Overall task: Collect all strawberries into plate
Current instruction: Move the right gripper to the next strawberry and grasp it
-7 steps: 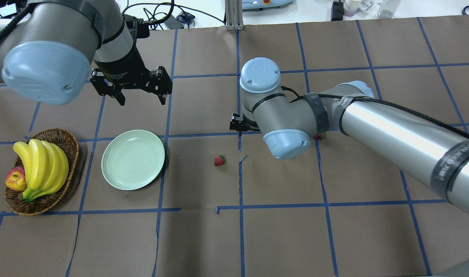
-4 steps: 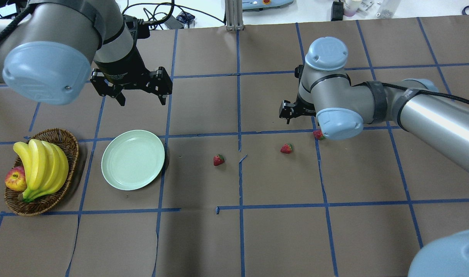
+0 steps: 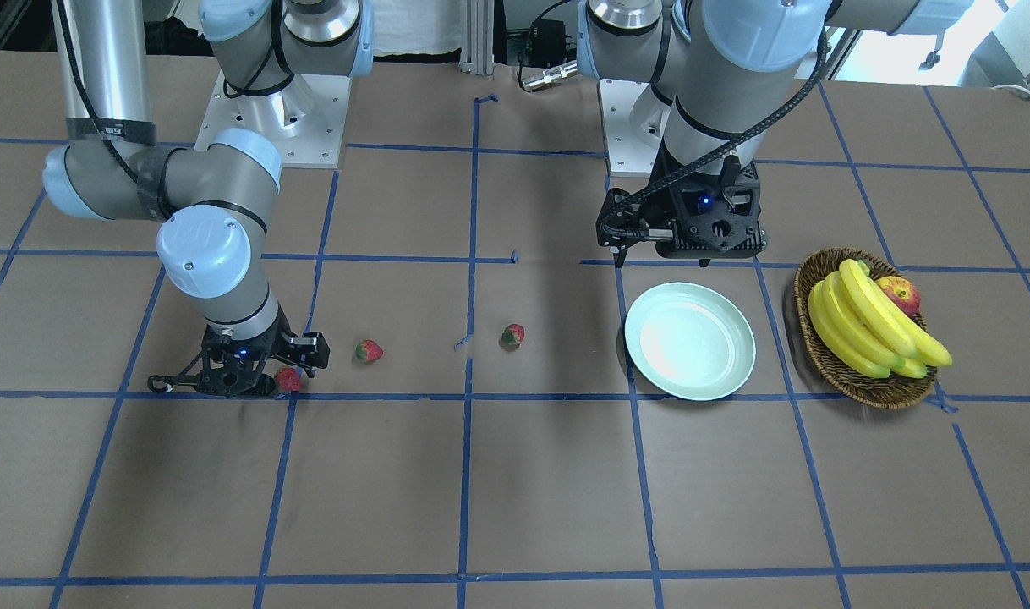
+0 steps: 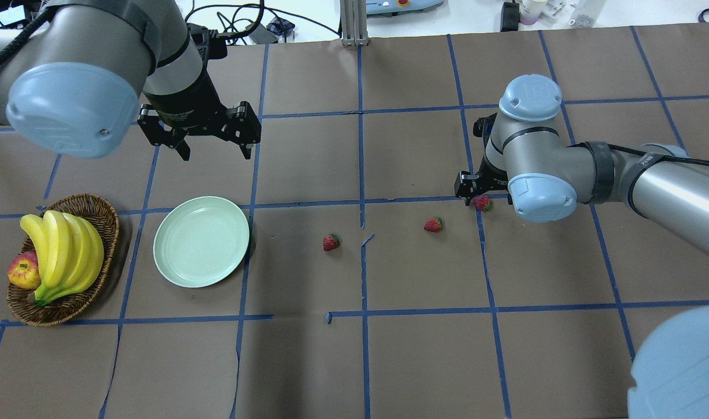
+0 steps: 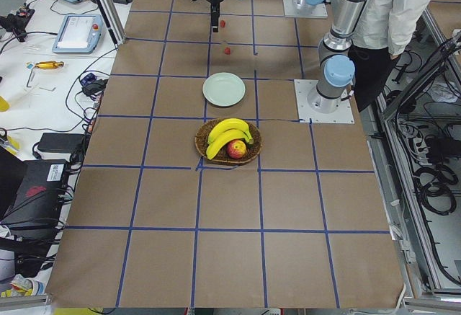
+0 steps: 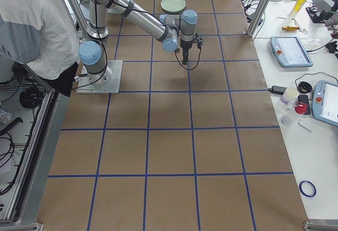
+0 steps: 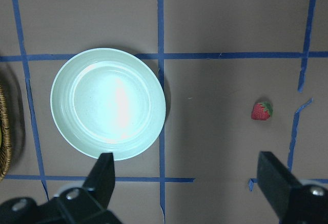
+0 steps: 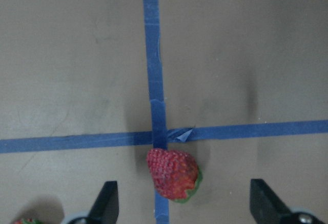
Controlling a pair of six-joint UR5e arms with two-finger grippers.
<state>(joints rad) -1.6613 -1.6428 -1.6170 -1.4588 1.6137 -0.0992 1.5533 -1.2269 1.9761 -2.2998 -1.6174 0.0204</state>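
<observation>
Swung out from mid-table over the past second, my right gripper (image 8: 181, 185) now hangs over the outermost strawberry (image 4: 481, 202), fingers spread wide and holding nothing. All three strawberries lie on the table (image 4: 424, 349): this one, a second strawberry (image 4: 433, 224) near it, and a third strawberry (image 4: 331, 242) closest to the plate (image 4: 201, 241), which is bare.

The wrist view shows the target between my two fingers, low in frame and a shade left of centre, just below a tape crossing (image 8: 156, 137). Its long axis runs roughly up the view, tip up-left and green cap down-right, so I judge my fingers would close across its narrow width.

My left gripper (image 4: 215, 152), also spread and empty, hangs beyond the plate, well apart from every berry; the right arm is plainly the nearer one.

From overhead, my wrist joint hides most of the gripper. The wrist view cuts off my finger bases and shows only a sliver of the neighbouring berry. I cannot tell how high I stand above the table.
</observation>
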